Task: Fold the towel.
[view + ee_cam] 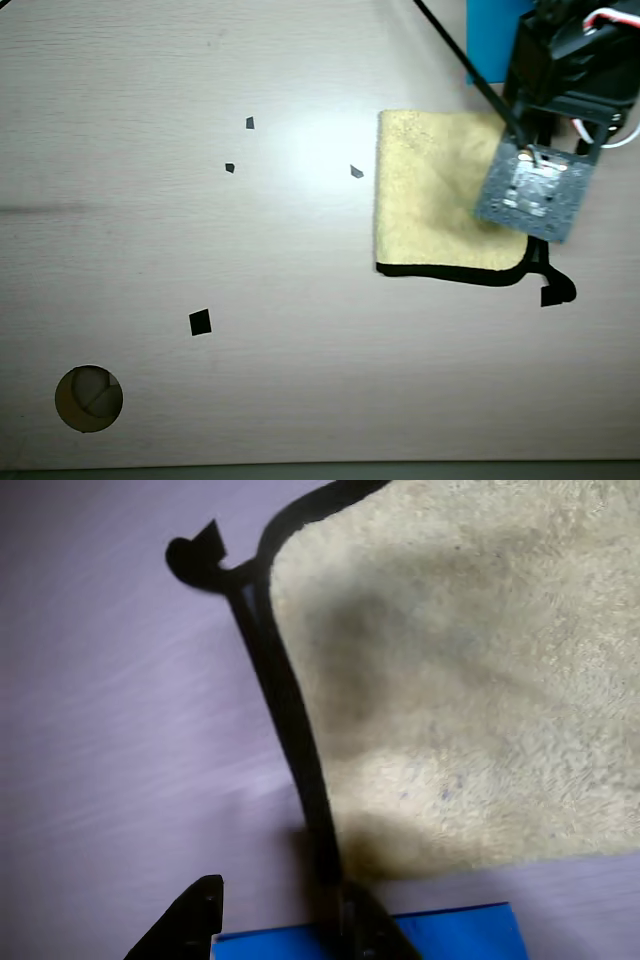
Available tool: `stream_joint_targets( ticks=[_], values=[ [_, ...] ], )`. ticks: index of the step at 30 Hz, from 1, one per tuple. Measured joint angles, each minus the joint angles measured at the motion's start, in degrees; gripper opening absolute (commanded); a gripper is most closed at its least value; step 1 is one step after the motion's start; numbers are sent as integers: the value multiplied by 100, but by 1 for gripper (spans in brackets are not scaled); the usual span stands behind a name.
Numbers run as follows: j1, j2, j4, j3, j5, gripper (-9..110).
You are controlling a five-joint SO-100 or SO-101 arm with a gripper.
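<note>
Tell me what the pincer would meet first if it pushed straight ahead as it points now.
Probably the towel's black edge trim: in the wrist view the pincer sits open above that edge of the towel, one fingertip still short of it. Depth is unclear.

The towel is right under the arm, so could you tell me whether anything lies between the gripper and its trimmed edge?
Nothing visible does. In the wrist view the gripper hovers above the towel with one finger over the end of the black trim and the other over bare table. The blue sheet lies behind the fingers, not between them and the cloth.
</note>
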Motion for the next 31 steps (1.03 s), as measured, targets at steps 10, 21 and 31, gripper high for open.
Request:
stream_joint_targets(
  ticks=[10,21,31],
  values=[
    [237,149,387,-9,606,6],
    [1046,896,141,1863,668,6],
    [1301,905,114,1995,527,6]
  ],
)
